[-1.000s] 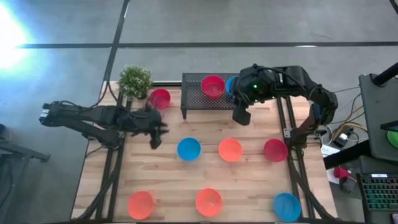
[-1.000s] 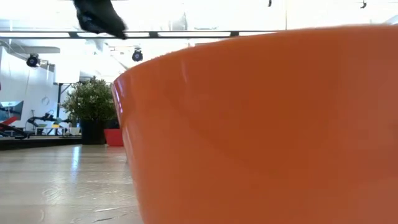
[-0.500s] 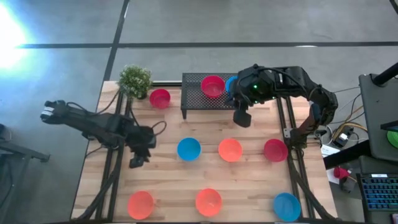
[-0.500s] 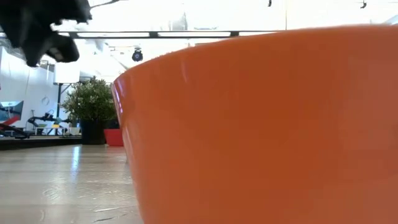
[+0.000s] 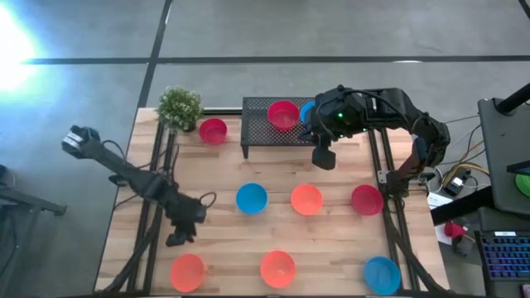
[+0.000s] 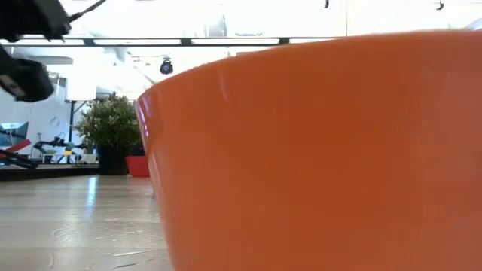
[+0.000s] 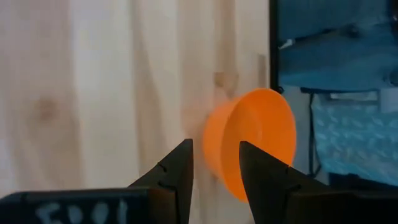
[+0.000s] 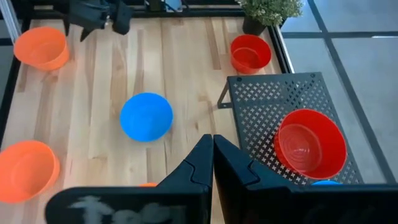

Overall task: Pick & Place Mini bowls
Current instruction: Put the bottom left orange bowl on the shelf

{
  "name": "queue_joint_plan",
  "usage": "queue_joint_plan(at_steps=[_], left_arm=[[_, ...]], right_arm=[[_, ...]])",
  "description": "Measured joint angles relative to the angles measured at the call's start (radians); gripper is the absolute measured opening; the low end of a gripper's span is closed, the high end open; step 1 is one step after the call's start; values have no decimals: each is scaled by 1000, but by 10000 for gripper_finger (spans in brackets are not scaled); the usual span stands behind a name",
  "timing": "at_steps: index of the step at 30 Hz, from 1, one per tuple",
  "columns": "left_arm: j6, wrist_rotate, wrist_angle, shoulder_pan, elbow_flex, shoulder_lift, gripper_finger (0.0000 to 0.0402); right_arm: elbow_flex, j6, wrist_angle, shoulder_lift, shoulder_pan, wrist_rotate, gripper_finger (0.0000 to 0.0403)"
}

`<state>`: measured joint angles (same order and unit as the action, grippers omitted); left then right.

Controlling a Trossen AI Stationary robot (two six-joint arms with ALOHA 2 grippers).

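Note:
Nine mini bowls show in the high view. A red bowl and a blue one, half hidden by my right arm, stand on the black mesh rack. On the table stand a red, blue, orange and red bowl, and near the front edge two orange bowls and a blue one. My left gripper is open, above the table just short of the near-left orange bowl. My right gripper is shut, hovering above the rack.
A small potted plant stands at the far left corner beside the red bowl. The rack takes up the far middle of the table. In the low view an orange bowl fills most of the picture. Bare wood lies between the bowl rows.
My left gripper has swung from near the red bowl by the plant toward the table's near edge and a little left, ending close to the near-left orange bowl. In the low view it slid to the picture's left. No bowl has moved.

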<state>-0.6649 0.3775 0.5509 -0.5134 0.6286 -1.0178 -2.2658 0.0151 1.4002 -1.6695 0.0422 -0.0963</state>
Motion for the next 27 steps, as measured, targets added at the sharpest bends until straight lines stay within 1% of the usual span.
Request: queue_joint_plan(at_steps=[5, 9, 16, 27], left_arm=[[-52, 0, -76, -98, -13, -66, 121], [-52, -18, -83, -147, -13, -132, 121], [-55, -23, -163, -165, -10, -226, 121], [-71, -20, -236, -179, -10, -307, 121]], right_arm=[[0, 0, 0, 0, 0, 0, 8], [0, 0, 0, 0, 0, 0, 8], [0, 1, 1, 0, 0, 0, 8], [0, 4, 1, 0, 0, -1, 8]])
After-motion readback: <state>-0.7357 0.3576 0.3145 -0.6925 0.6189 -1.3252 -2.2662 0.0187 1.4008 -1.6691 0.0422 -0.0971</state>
